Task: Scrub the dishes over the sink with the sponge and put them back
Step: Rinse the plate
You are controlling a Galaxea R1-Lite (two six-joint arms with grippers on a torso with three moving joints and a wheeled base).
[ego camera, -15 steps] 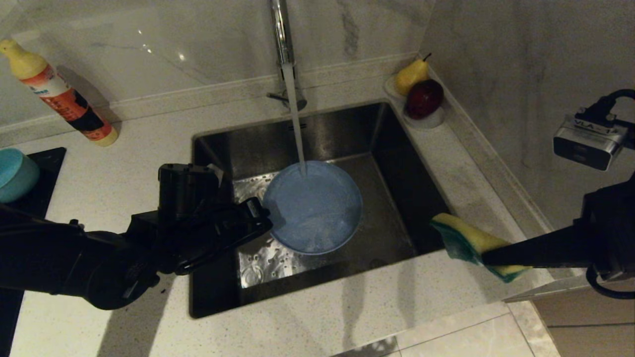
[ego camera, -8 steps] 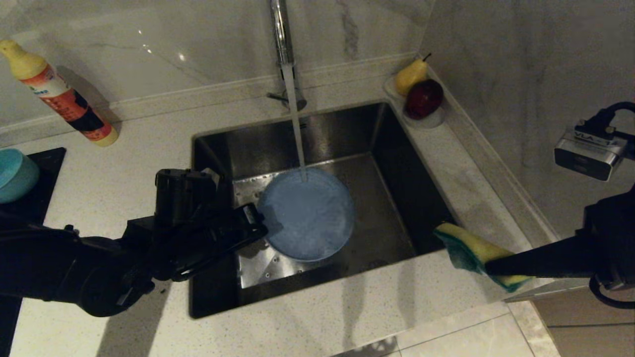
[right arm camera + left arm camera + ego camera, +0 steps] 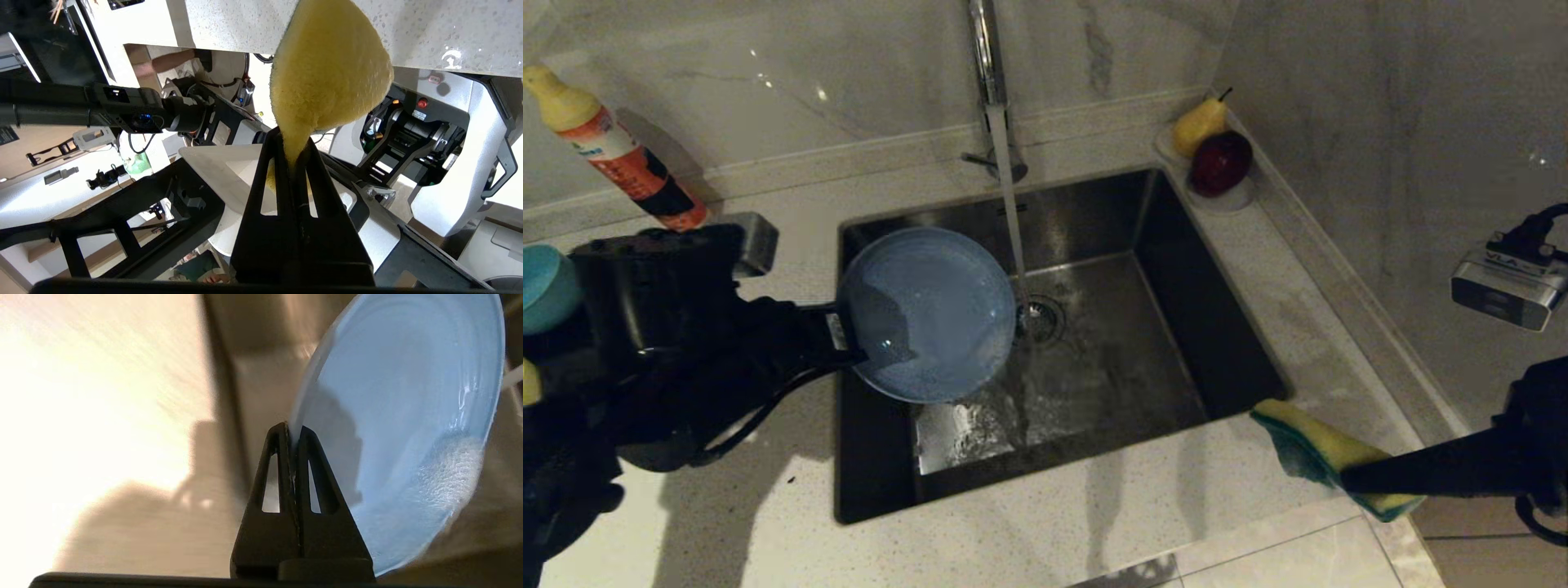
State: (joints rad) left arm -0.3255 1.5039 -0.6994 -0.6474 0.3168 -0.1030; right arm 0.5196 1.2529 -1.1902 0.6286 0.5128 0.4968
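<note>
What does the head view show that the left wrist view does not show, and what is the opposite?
Only the head view shows the tap, the drain strainer, the fruit dish, and the right gripper pinching the sponge. Only the left wrist view shows the left gripper clamped on the rim from close up. Both show the light-blue plate, wet, and the sink.

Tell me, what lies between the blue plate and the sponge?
In the head view, the water stream, the drain strainer and the sink's wet floor lie between the plate and the sponge.
</note>
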